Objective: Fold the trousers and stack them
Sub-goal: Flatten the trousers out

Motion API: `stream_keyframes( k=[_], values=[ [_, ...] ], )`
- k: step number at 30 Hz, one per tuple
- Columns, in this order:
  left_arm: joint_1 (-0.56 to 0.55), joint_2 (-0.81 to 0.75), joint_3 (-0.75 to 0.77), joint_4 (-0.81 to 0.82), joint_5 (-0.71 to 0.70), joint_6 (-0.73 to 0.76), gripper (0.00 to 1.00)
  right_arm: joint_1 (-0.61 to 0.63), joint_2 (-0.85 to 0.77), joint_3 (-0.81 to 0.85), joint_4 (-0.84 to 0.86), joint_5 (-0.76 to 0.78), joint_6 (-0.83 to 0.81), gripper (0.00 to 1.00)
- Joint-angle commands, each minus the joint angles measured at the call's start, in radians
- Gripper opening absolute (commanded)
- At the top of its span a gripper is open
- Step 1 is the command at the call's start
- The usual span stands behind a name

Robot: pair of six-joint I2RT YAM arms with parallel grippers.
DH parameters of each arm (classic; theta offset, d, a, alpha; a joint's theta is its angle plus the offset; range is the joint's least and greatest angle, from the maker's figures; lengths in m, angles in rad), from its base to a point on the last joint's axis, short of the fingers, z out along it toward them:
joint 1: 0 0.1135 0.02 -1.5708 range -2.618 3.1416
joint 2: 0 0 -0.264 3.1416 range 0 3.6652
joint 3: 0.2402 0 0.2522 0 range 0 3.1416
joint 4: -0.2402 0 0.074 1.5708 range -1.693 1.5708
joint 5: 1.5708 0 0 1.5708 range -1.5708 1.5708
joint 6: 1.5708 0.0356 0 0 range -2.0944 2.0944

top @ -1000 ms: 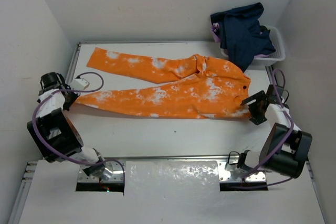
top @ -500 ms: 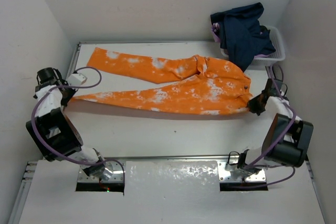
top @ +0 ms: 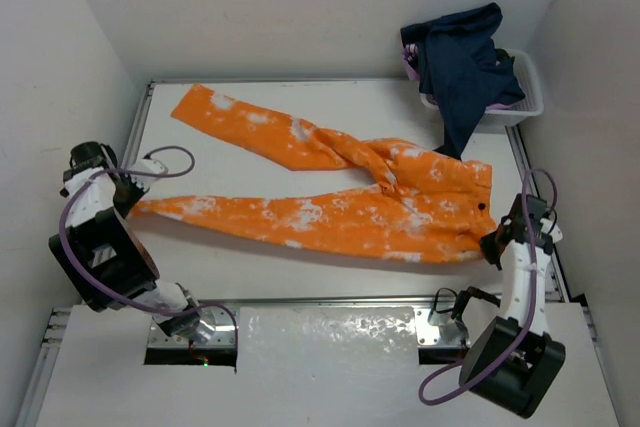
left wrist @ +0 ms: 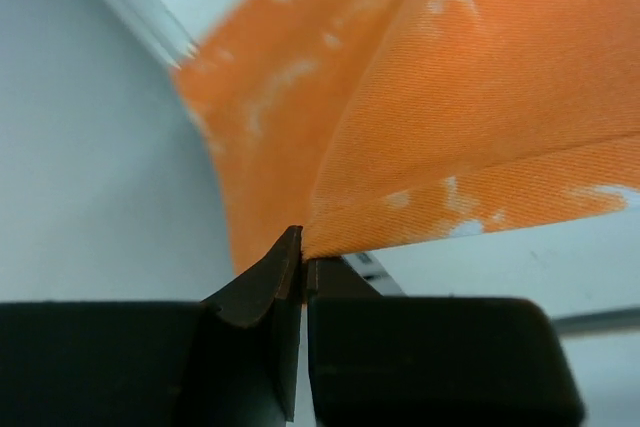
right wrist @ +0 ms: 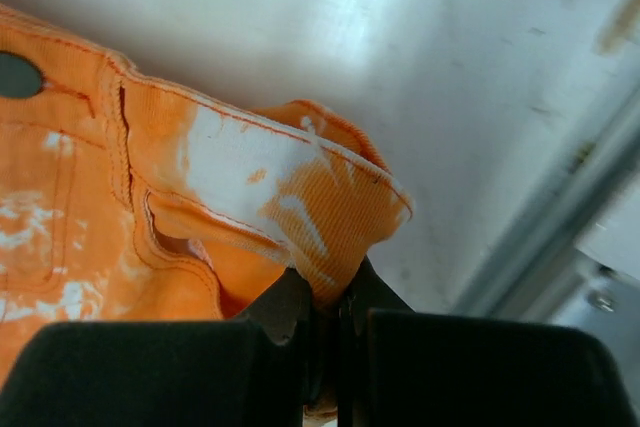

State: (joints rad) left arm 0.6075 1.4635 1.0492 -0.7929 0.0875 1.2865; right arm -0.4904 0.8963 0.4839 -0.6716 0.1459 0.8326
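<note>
The orange trousers with white splotches lie spread across the table, waist at the right, legs running left. My left gripper is shut on the hem of the near leg at the table's left side; the left wrist view shows the orange cloth pinched between the dark jaws of the left gripper. My right gripper is shut on the near waistband corner at the right; the waistband bunches up out of the right gripper. The far leg lies loose toward the back left.
A white basket at the back right holds dark blue clothes that hang over its front rim, close to the trousers' waist. White walls close in the table on the left, back and right. A metal rail edges the near side.
The right gripper closed on the waistband corner and both arms drew the near edge of the trousers toward me. The near leg now lies lower on the table and the legs have spread apart.
</note>
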Motion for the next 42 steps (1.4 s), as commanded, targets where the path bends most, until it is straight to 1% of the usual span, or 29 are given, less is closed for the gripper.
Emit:
stream_keyframes(
  k=[1,2,3,4,5,7,8,9,11,17,19,20,21,22,24,25,26,28,29,32,33,34,35,36,38,39,40,41,42],
  values=[
    [0.026,-0.037,-0.072,-0.025,-0.121,0.065,0.02,-0.014,-0.065,-0.001,-0.086,0.19,0.039,0.0],
    [0.026,-0.035,-0.084,-0.035,-0.136,0.073,0.05,-0.014,-0.071,-0.001,-0.088,0.208,0.039,0.0],
    [0.028,-0.034,-0.097,-0.046,-0.159,0.079,0.15,-0.014,-0.071,0.001,-0.094,0.236,0.04,0.04],
    [0.026,-0.029,-0.11,-0.06,-0.172,0.092,0.21,-0.014,-0.068,0.01,-0.1,0.248,0.039,0.09],
    [0.028,-0.026,-0.113,-0.087,-0.183,0.097,0.26,-0.014,-0.065,0.015,-0.102,0.254,0.039,0.29],
    [0.028,-0.019,-0.107,-0.109,-0.232,0.1,0.51,-0.014,-0.056,0.037,-0.121,0.283,0.052,0.51],
    [0.028,-0.015,-0.103,-0.115,-0.251,0.099,0.54,-0.014,-0.054,0.048,-0.125,0.294,0.054,0.67],
    [0.028,-0.014,-0.094,-0.123,-0.293,0.111,0.66,-0.014,-0.053,0.059,-0.129,0.306,0.056,0.71],
    [0.044,-0.006,-0.046,-0.161,-0.333,0.132,0.72,-0.014,-0.054,0.107,-0.148,0.36,0.057,0.77],
    [0.123,0.035,0.228,-0.399,-0.367,0.241,0.74,-0.011,-0.069,0.289,-0.129,0.503,-0.021,0.81],
    [0.118,0.044,0.27,-0.362,-0.336,0.218,0.75,0.001,-0.074,0.324,-0.039,0.497,-0.078,0.78],
    [0.088,0.064,0.299,-0.327,-0.286,0.139,0.76,0.007,-0.074,0.346,0.015,0.463,-0.17,0.75],
    [0.062,0.079,0.313,-0.262,-0.264,0.081,0.76,0.01,-0.071,0.355,0.141,0.408,-0.211,0.68],
    [-0.006,0.128,0.357,-0.235,-0.218,-0.07,0.76,0.022,-0.051,0.375,0.2,0.264,-0.277,0.66],
    [-0.058,0.2,0.44,-0.204,-0.129,-0.23,0.73,0.041,-0.004,0.413,0.332,0.119,-0.318,0.64],
    [-0.078,0.246,0.496,-0.201,-0.064,-0.312,0.73,0.079,0.034,0.445,0.336,0.04,-0.329,0.64],
    [-0.1,0.341,0.614,-0.194,0.074,-0.475,0.73,0.104,0.14,0.546,0.275,0.025,-0.367,0.64],
    [-0.12,0.44,0.736,-0.164,0.171,-0.631,0.71,0.212,0.264,0.668,0.18,0.046,-0.43,0.64],
    [-0.149,0.527,0.843,-0.108,0.214,-0.758,0.71,0.239,0.38,0.767,0.103,0.069,-0.484,0.65],
    [-0.237,0.65,1.013,-0.008,0.19,-0.893,0.72,0.262,0.55,0.872,0.031,0.0,-0.475,0.65],
    [-0.282,0.691,1.066,0.112,0.16,-0.911,0.74,0.274,0.6,0.899,0.035,-0.047,-0.484,0.63],
    [-0.282,0.692,1.066,0.113,0.159,-0.911,0.75,0.286,0.601,0.9,0.035,-0.048,-0.484,0.63],
    [-0.325,0.721,1.083,0.212,0.132,-0.926,0.77,0.306,0.631,0.907,0.078,-0.093,-0.51,0.6],
    [-0.342,0.735,1.081,0.259,0.13,-0.932,0.81,0.369,0.644,0.907,0.11,-0.113,-0.535,0.6],
    [-0.382,0.785,1.081,0.376,0.138,-0.973,0.85,0.452,0.676,0.927,0.185,-0.144,-0.637,0.62],
    [-0.391,0.81,1.091,0.397,0.133,-0.992,0.86,0.492,0.735,0.953,0.193,-0.207,-0.674,0.64],
    [-0.403,0.866,1.13,0.406,0.12,-1.019,0.86,0.577,0.777,1.034,0.193,-0.235,-0.703,0.66],
    [-0.413,0.895,1.152,0.405,0.117,-1.024,0.86,0.607,0.827,1.086,0.17,-0.262,-0.731,0.68],
    [-0.423,0.937,1.173,0.405,0.106,-1.024,0.86,0.653,0.946,1.213,0.156,-0.316,-0.728,0.69]
  ],
)
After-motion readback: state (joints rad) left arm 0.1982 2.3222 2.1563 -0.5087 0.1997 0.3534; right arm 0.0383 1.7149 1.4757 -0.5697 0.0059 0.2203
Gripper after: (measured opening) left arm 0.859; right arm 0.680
